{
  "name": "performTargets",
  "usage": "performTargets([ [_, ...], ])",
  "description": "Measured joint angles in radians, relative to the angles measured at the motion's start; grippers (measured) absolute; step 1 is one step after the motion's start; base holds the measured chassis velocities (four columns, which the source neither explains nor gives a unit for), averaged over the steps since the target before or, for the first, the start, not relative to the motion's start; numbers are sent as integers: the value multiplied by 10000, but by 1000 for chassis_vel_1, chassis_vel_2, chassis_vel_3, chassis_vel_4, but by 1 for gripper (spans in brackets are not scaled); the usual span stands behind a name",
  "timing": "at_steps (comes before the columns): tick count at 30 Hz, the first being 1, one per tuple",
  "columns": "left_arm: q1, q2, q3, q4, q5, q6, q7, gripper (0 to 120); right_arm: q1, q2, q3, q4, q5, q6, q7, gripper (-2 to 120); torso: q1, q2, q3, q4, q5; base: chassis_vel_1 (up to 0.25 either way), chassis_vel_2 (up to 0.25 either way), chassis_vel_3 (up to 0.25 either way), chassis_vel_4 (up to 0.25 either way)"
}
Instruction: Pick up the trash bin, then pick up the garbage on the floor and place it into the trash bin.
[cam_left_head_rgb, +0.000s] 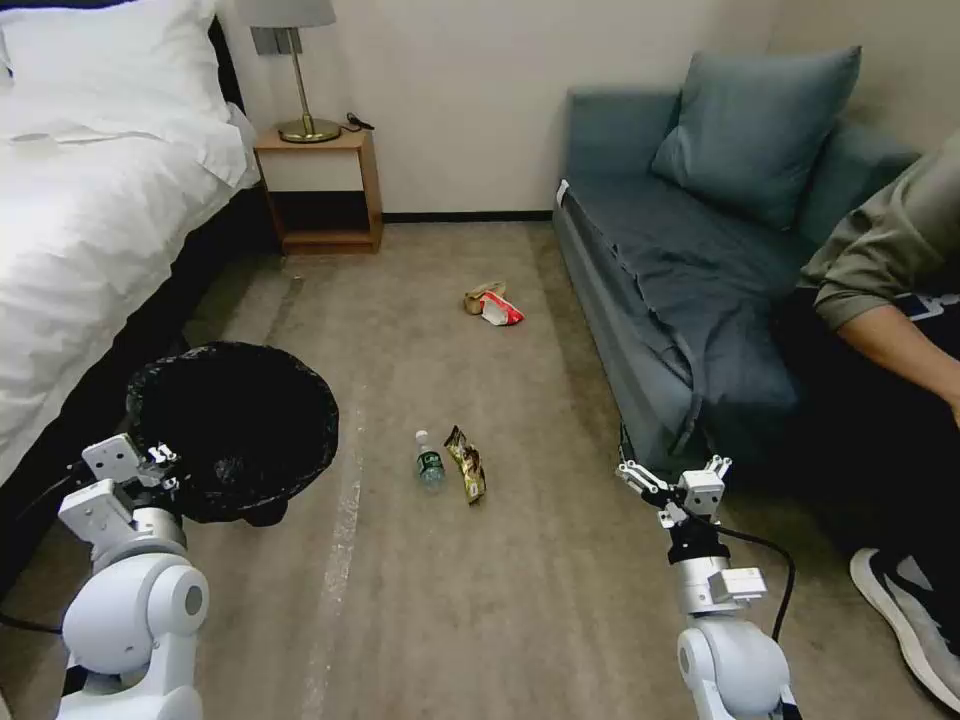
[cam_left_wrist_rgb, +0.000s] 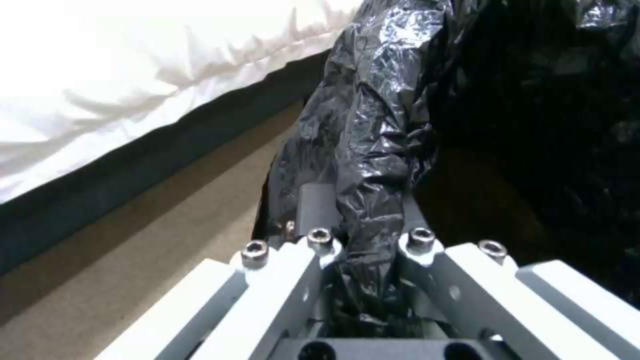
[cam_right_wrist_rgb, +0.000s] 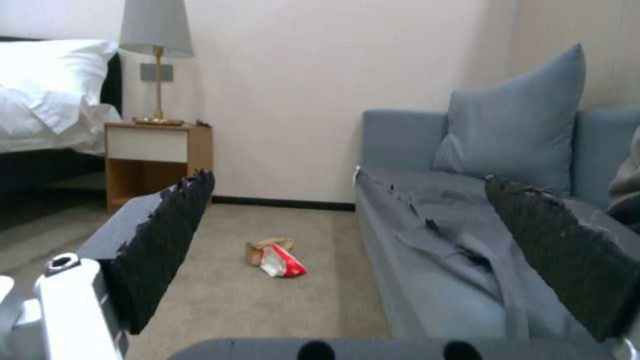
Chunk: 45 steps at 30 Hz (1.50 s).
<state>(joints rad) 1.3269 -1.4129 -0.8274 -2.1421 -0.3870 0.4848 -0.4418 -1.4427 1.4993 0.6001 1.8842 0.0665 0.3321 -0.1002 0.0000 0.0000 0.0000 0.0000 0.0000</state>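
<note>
The trash bin (cam_left_head_rgb: 235, 430), lined with a crinkly black bag, is at my front left beside the bed. My left gripper (cam_left_head_rgb: 165, 468) is shut on its near rim. In the left wrist view the black bag (cam_left_wrist_rgb: 373, 150) is pinched between the fingers of the left gripper (cam_left_wrist_rgb: 363, 210). On the carpet ahead lie a clear bottle (cam_left_head_rgb: 430, 462) with a green label and a gold-brown wrapper (cam_left_head_rgb: 467, 464). Farther off are a red-and-white packet (cam_left_head_rgb: 501, 310) (cam_right_wrist_rgb: 283, 261) and crumpled tan paper (cam_left_head_rgb: 482, 296) (cam_right_wrist_rgb: 263, 246). My right gripper (cam_left_head_rgb: 672, 478) (cam_right_wrist_rgb: 363, 240) hangs open near the sofa's corner, holding nothing.
A white bed (cam_left_head_rgb: 80, 200) runs along the left and a blue sofa (cam_left_head_rgb: 680, 270) along the right. A wooden nightstand (cam_left_head_rgb: 320, 190) with a lamp stands at the far wall. A seated person's arm (cam_left_head_rgb: 900, 300) and shoe (cam_left_head_rgb: 910, 620) are at the right edge.
</note>
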Motion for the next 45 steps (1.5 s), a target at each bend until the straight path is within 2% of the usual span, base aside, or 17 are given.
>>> performTargets([
  [35,-204,-48,70,185,141,-19,29,4,-37,35,35,-76,6,-48,36,100,0,0,0,0,0,-79,80,82,-80],
  [45,-289,-13,125,398,159,-64,99,4,-2,269,-146,-169,-93,-79,49,100,0,0,0,0,0,-80,72,79,-76],
])
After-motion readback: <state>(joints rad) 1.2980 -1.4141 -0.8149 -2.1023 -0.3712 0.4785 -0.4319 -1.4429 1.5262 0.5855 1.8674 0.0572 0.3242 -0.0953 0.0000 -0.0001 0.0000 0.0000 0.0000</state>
